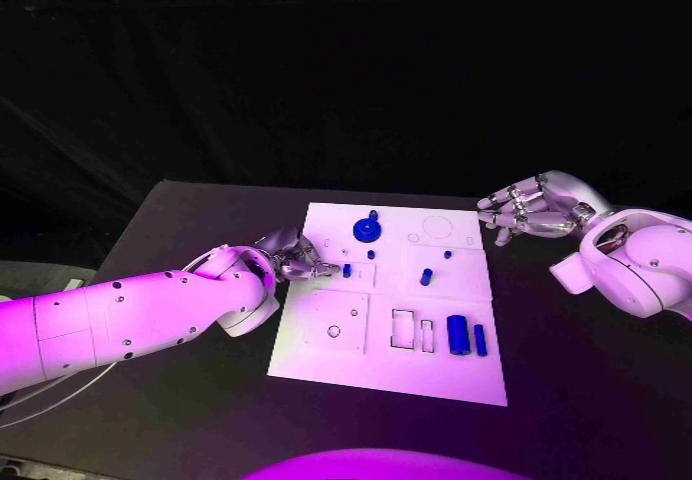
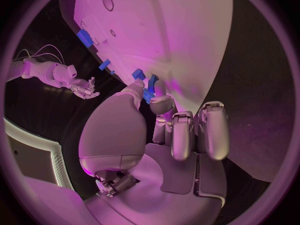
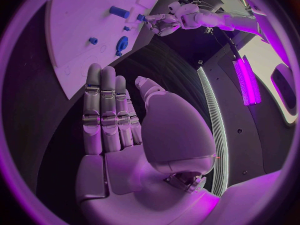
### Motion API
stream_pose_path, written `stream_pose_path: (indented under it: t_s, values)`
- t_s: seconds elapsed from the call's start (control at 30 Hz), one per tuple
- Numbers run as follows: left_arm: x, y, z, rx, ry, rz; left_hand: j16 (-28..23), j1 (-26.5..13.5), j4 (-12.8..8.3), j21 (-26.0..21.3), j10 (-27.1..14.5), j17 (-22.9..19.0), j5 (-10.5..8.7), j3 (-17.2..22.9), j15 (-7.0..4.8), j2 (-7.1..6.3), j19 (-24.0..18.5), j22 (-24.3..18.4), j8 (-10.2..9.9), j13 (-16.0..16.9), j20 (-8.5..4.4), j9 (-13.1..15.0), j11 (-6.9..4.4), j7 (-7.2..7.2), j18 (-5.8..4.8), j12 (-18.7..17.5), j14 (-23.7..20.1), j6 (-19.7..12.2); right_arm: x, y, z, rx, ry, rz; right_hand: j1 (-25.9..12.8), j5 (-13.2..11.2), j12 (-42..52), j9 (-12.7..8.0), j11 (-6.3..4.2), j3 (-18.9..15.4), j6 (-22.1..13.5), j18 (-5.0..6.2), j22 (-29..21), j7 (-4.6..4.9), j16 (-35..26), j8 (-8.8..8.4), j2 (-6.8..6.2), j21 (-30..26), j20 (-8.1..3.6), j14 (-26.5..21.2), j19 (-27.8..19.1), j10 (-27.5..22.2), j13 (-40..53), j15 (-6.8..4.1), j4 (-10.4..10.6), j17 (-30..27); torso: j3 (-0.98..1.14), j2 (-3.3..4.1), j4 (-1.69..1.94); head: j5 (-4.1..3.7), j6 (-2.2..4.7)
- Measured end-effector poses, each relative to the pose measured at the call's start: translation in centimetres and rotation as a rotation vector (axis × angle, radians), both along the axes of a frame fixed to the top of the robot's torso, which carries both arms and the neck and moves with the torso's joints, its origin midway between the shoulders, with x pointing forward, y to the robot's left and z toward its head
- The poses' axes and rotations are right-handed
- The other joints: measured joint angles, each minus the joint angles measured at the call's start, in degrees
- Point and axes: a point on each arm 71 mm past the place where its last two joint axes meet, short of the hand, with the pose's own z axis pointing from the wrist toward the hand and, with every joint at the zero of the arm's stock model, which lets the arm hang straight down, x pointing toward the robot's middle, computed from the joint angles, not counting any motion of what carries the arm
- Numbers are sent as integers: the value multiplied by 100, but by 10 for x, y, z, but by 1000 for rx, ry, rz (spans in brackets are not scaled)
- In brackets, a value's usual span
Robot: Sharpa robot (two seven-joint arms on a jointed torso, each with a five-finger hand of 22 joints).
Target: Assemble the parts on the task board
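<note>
The white task board (image 1: 325, 350) lies mid-table. My left hand (image 1: 296, 258) is at the board's left edge; its thumb and a finger pinch a small blue part (image 2: 149, 87), seen by the fingertips (image 1: 346, 270). A blue round disc (image 1: 368, 230) stands near the far edge. Two small blue pieces (image 1: 427, 277) (image 1: 449, 255) lie mid-board. A blue cylinder (image 1: 457, 334) and a thin blue bar (image 1: 479, 340) lie near the right edge. My right hand (image 1: 526, 212) hovers off the board's far right corner, fingers straight (image 3: 106, 110) and holding nothing.
The board has empty outlined recesses: a round hole (image 1: 333, 331), two narrow slots (image 1: 404, 328) and faint circles near the far edge (image 1: 437, 227). Black tabletop (image 1: 188, 230) surrounds the board on all sides.
</note>
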Motion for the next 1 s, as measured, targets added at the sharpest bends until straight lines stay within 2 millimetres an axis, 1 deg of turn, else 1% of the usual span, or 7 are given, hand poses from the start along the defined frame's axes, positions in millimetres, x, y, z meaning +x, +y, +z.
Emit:
stream_pose_path:
  t_s: [0.17, 0.63, 0.77, 0.8, 0.87, 0.9, 1.0]
  values:
    - [0, 0, 0, 0, 0, 0, 0, -119, -7, 0, 0, 0, 0, -59, 0, 3, 0, 4, 0, 0, 0, 0, 0, 0, 0, 0, 0, 0, 0, 0, 0, 0, 0, 0, 0, 0, 0, 0, 0, 0, 0, 0, 0, 0, 0, 0, 0, 0, 0, 0, 0, 0, -1, 0, 0, 0, 0, 0, 1, 5, 1]
    - [0, 1, 1, -1, -1, 0, 0, -182, 4, 0, 0, 0, 0, -113, 0, 20, 0, 3, 23, -6, 0, -1, 0, 0, 0, 0, 0, 0, 0, 0, 0, 0, 0, 0, 0, 0, 0, -1, 0, 0, 0, 0, 0, 0, 0, 0, 0, 0, 0, 0, 0, 0, -1, 0, 0, -1, -1, 1, -1, 1, -1]
    - [0, 1, 1, -1, -1, 2, 0, -565, 9, 0, 0, 0, 0, -167, 0, 82, 0, 2, 23, -6, 0, -1, 0, 0, 1, 0, 0, 0, 0, 0, 0, 0, 0, 0, 0, 0, 0, -1, 0, 0, 0, 0, 1, 0, 0, 0, 0, 0, 0, 0, 0, 0, -2, 0, 0, -2, -1, 1, -1, -2, -1]
    - [0, 1, 1, -1, -2, 2, 0, -768, 11, 0, 0, 0, 0, -169, 0, 99, 0, 2, 23, -6, 0, -1, 0, 0, 0, 0, 0, 0, 0, 0, 0, 0, 0, 0, 0, 0, 0, -2, 0, 0, 0, 0, 1, 0, 0, 0, 0, 0, 0, 0, 0, 0, -2, 0, 0, -2, -1, 1, -1, -2, -1]
    - [0, 1, 2, -2, -3, 3, 0, -1214, 7, 0, 11, 0, 0, 48, 0, 63, 0, 2, 59, -6, 0, -2, -11, 0, 0, 0, 0, 0, 0, 0, 0, 0, 0, 0, 0, 0, 0, -2, 0, 0, 0, 0, 1, 0, 0, 0, 0, 0, 0, 0, 0, 0, -2, 0, 0, -2, -1, 1, 0, -2, 2]
    - [1, 1, 3, -3, -4, 4, 0, -1298, 8, 0, 12, 0, 0, 128, 0, 47, 0, 2, 61, -6, 0, 0, -12, 0, 1, 0, 0, 0, 0, 0, 0, 0, 0, 0, 0, 0, 0, -2, 0, 0, 0, 0, 1, 0, 0, 0, 0, 0, 0, 0, 0, 0, -2, 0, 0, -2, -1, 1, 0, -2, 2]
    - [1, 1, 4, -7, -7, 3, 0, -1351, 20, 0, 12, 5, 0, 207, 0, 8, 0, 2, 61, -6, 1, 5, -12, 0, 0, 0, 0, 0, 0, 0, 0, 0, 0, 0, 0, 0, 0, -2, 0, 0, 0, 0, 1, 0, 0, 0, 0, 0, 0, 0, 0, 0, -2, 0, 0, -2, -1, 1, 0, -2, 5]
